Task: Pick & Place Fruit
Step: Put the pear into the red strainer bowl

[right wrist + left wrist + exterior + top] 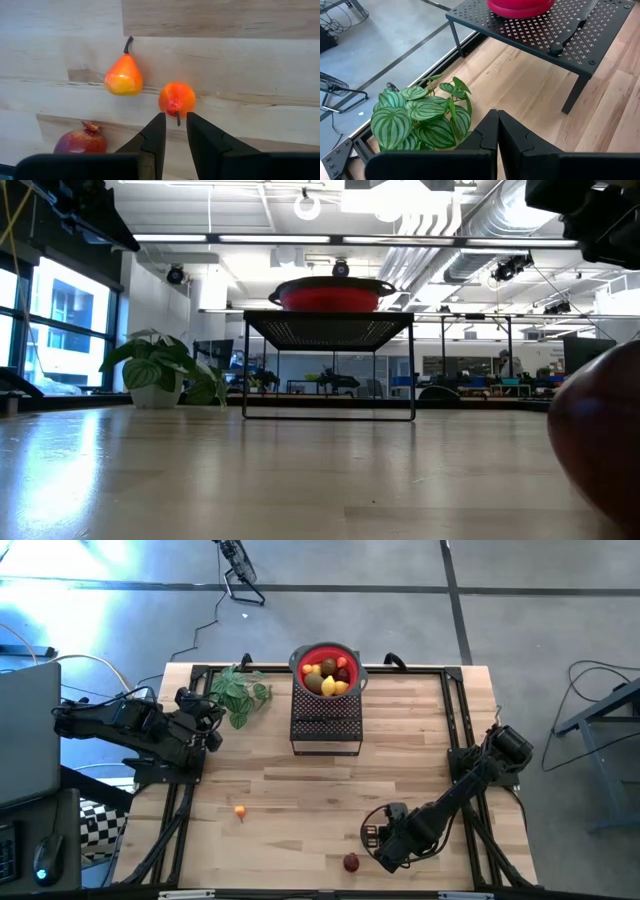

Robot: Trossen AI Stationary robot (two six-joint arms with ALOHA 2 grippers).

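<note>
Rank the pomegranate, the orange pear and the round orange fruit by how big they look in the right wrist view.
1. Orange pear, largest with its stem.
2. Pomegranate, partly hidden behind the gripper body, so it may really be bigger than the pear.
3. Round orange fruit, smallest, sitting just ahead of the right gripper.

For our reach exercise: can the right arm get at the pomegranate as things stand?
Probably yes: the pomegranate lies on bare wood right beside the right gripper, with nothing between them.
</note>
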